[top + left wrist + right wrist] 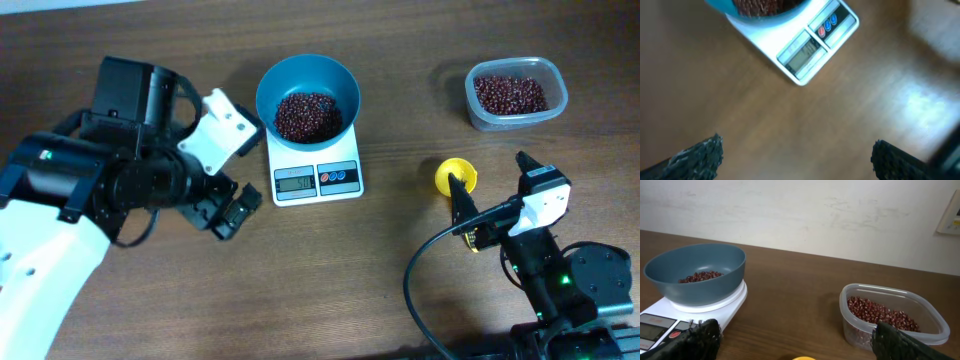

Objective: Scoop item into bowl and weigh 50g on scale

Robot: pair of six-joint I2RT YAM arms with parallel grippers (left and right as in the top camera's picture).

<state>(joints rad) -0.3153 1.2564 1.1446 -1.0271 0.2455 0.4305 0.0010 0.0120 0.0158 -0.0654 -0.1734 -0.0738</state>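
A blue bowl (308, 88) holding a heap of red-brown beans (307, 115) stands on the white scale (318, 178) at the table's middle back. The bowl (695, 272), its beans (700, 276) and the scale (670, 322) also show in the right wrist view. The scale's display and buttons (812, 47) show in the left wrist view. My left gripper (228, 207) is open and empty, just left of the scale. My right gripper (490, 205) is open and empty, right beside a yellow scoop (455, 175) lying on the table.
A clear plastic tub (515, 93) with more beans stands at the back right; it also shows in the right wrist view (890, 315). A black cable (425, 270) loops over the table by the right arm. A white wall rises behind the table.
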